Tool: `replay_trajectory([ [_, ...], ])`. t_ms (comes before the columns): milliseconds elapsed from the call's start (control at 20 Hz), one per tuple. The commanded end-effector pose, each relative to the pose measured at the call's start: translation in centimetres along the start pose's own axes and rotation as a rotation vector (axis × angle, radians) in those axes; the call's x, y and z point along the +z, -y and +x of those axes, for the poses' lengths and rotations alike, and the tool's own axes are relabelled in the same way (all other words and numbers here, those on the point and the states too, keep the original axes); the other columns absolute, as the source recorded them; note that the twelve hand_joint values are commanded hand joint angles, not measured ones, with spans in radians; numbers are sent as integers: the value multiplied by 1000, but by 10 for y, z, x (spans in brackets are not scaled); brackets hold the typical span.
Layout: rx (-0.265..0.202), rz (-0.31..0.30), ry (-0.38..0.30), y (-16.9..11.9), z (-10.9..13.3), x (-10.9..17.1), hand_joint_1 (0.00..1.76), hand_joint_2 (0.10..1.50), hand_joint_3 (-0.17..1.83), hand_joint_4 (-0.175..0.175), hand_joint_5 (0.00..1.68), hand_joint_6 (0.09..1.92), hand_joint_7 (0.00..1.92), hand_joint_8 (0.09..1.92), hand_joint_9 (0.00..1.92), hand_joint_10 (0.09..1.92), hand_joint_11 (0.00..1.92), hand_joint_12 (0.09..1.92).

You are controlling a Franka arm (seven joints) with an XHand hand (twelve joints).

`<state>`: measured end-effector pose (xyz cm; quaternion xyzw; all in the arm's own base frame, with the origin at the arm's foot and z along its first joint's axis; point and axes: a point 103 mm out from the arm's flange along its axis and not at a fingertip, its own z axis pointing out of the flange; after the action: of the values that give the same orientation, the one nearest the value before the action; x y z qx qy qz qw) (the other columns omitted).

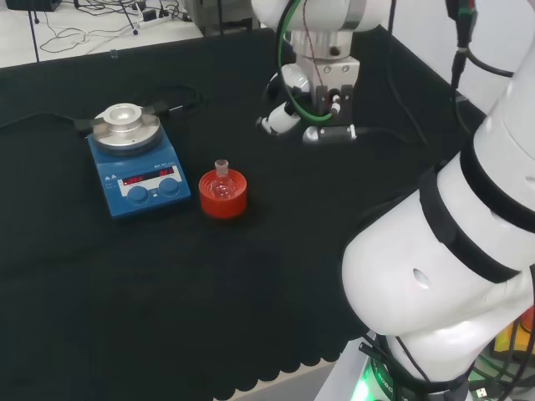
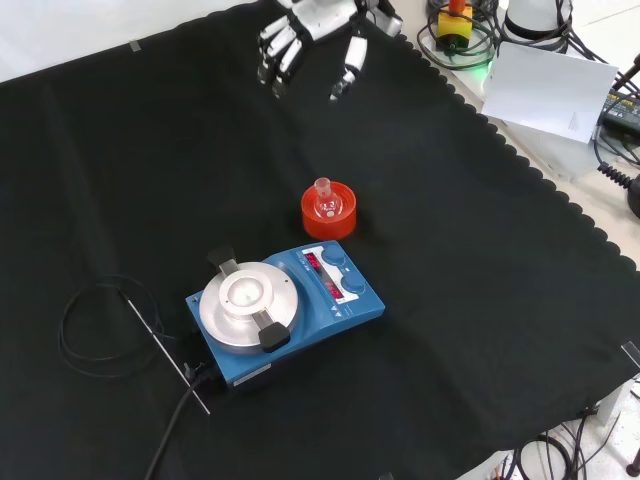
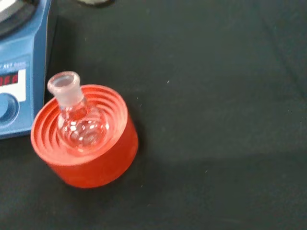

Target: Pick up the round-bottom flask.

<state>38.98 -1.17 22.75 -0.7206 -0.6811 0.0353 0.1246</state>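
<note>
Head view: your round-bottom flask (image 1: pixel 221 181) sits upright in the red ribbed stand (image 1: pixel 223 195), right of the blue stirrer (image 1: pixel 136 171). Front view: your hand (image 2: pixel 310 35) hangs well beyond it, fingers relaxed, empty. Wrist view: flask nestled in its stand on the desk (image 3: pixel 220 96).

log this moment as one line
hand: open, above cloth, apart from flask | round-bottom flask: upright in red ribbed stand | phase: pre-grasp
</note>
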Motion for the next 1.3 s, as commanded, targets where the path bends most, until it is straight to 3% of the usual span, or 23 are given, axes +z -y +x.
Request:
replay_trajectory([
  [50, -46, 8, -12, -17, 23, 29, 858, 709, 564, -38, 613, 244, 190, 598, 373, 651, 0, 1396],
  [350, -78, 12, -21, -28, 36, 44, 907, 661, 623, -47, 699, 334, 212, 609, 400, 651, 13, 1412],
  [600, -103, 7, -26, -36, 47, 53, 945, 602, 696, -49, 669, 498, 221, 617, 424, 645, 45, 1410],
  [850, -111, -21, -26, -44, 54, 61, 967, 581, 710, -49, 651, 551, 228, 623, 438, 648, 81, 1407],
  [1300, -137, 17, -32, -62, 59, 80, 973, 572, 721, -49, 643, 596, 237, 631, 459, 648, 143, 1393],
])
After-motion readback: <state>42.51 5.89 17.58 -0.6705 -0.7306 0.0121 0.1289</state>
